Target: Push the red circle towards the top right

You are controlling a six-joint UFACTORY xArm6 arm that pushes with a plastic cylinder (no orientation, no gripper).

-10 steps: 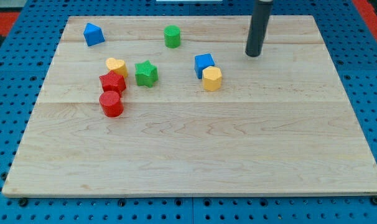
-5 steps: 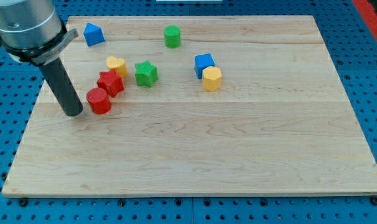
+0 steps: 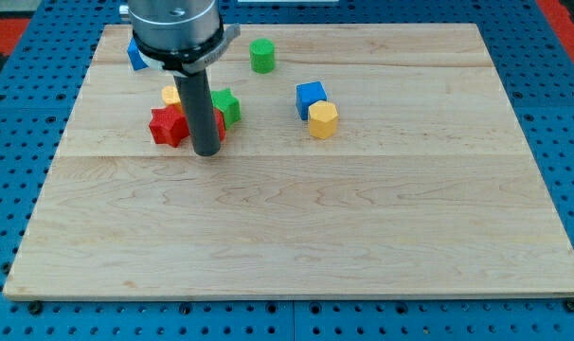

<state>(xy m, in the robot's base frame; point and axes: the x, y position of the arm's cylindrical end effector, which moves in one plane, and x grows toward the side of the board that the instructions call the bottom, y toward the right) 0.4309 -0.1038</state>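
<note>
My tip rests on the wooden board, left of centre. The red circle is almost wholly hidden behind the rod; only a red sliver shows at the rod's right edge, just below the green star. The red star sits right against the rod's left side. The yellow heart peeks out above the red star, partly hidden by the rod.
A blue block at the top left is partly hidden by the arm. A green cylinder stands near the top middle. A blue cube and a yellow hexagon touch each other right of centre.
My tip has swept right from the left of the red circle. The red circle has moved right and slightly up, ending behind the rod beside the green star.
</note>
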